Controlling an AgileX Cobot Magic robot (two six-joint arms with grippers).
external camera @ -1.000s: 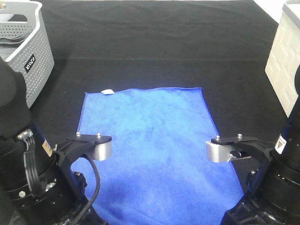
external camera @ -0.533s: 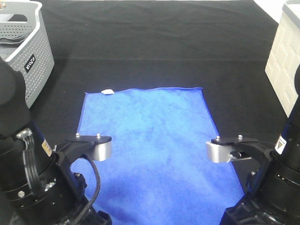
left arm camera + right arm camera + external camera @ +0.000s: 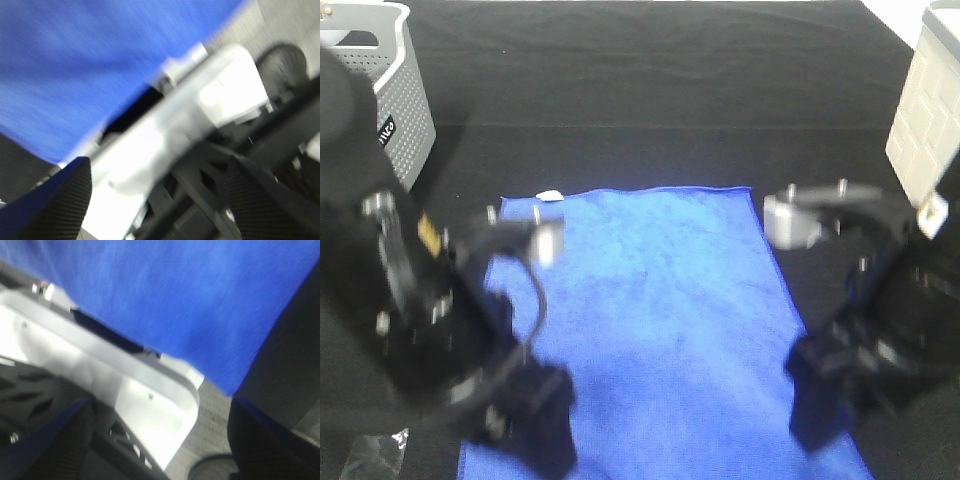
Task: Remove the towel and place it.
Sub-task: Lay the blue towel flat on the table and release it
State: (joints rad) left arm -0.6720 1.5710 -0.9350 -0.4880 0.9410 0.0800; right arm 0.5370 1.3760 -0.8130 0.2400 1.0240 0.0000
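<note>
Centrally, the large royal-blue microfibre towel [image 3: 650, 310] lies flat on the black table [image 3: 620, 90], lower middle of the frame; left gripper [image 3: 157, 170] and right gripper [image 3: 160, 407] gape wide, empty.

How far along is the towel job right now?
Done, it seems: the towel lies spread flat on the black table, outside the grey basket. In hand: nothing; the left gripper and right gripper are open and empty. Left: probably just clearing the blurred arms away.
</note>
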